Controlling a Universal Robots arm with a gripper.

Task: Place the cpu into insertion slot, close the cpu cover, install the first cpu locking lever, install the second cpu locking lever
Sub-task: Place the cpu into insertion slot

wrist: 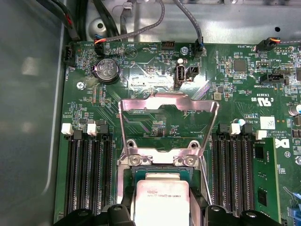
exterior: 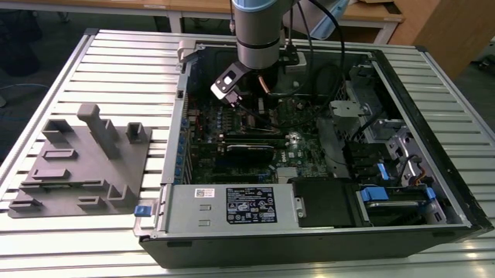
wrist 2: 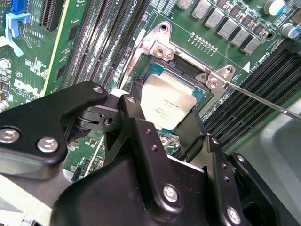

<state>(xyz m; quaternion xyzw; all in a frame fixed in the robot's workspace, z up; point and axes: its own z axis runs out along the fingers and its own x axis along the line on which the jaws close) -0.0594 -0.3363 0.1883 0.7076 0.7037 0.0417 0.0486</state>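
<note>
The computer case [exterior: 456, 174] lies on its side with the cover panel removed, on a table [exterior: 116, 63] made of long silvery metal slats. On the same table, towards the exterior view's left, rests a grey plastic fixture [exterior: 85, 162] with several upright blocks; it lies just beside the case. Behind the table there is light wooden furniture [exterior: 371, 14], and a dark floor can be seen around it.

The arm [exterior: 261, 35] comes down from above into the far part of the case. In the second wrist view the gripper [wrist 2: 165, 101] has its black fingers [wrist 2: 194, 127] drawn in narrow against two opposite edges of the cpu [wrist 2: 167, 109], so it is holding the chip. The chip has its dull silvery top facing up and it is directly over the insertion slot [wrist: 160, 169], whose dark edge shows around it. I cannot tell if the chip already rests in the slot or is a little above it.

The cpu cover [wrist: 169, 100] is raised open, and stands tilted away from the slot on its hinge, so the green circuit board [wrist: 141, 70] is visible through its window. A thin metal rod [wrist 2: 263, 100] sticks out free from one corner of the slot. Long black memory slots [wrist: 89, 174] run on both sides of the slot, and a round coin battery [wrist: 106, 70] sits further away on the board.
</note>
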